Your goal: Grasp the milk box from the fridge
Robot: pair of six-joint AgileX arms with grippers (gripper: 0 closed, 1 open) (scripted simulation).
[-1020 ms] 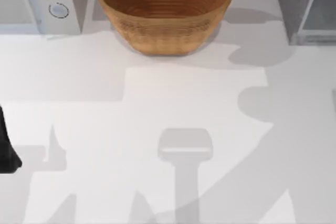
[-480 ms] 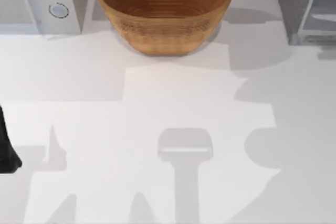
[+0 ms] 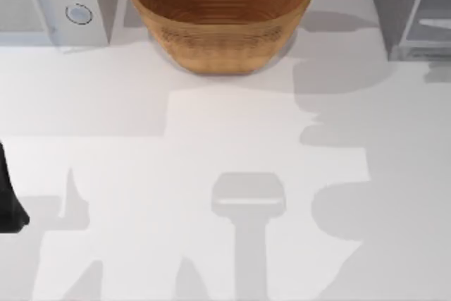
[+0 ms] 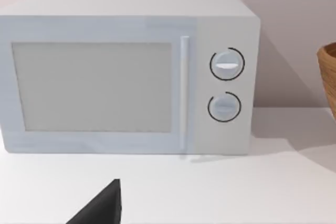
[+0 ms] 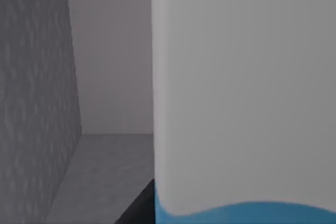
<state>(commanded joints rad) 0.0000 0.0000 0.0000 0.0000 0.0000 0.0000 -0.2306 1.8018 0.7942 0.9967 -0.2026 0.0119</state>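
The milk box (image 5: 241,93) looms very close in the right wrist view, white with a light-blue band low down. It stands inside the fridge (image 5: 31,103), whose grey speckled wall rises beside it. A dark bit of my right gripper (image 5: 139,208) shows at the carton's base. In the top view the fridge (image 3: 394,5) sits at the back right with its pale framed panel (image 3: 430,12). My left gripper (image 3: 10,202) is parked at the table's left edge; a dark tip of it (image 4: 102,208) points toward the white appliance.
A brown ribbed bowl (image 3: 222,12) stands at the back middle. A white appliance with two round dials (image 3: 53,1) occupies the back left, and also shows in the left wrist view (image 4: 126,77). Arm shadows fall across the white table (image 3: 225,146).
The shadows on the table's right side have shifted left and toward the front. The fridge panel looks paler than a second ago. The left arm has not moved.
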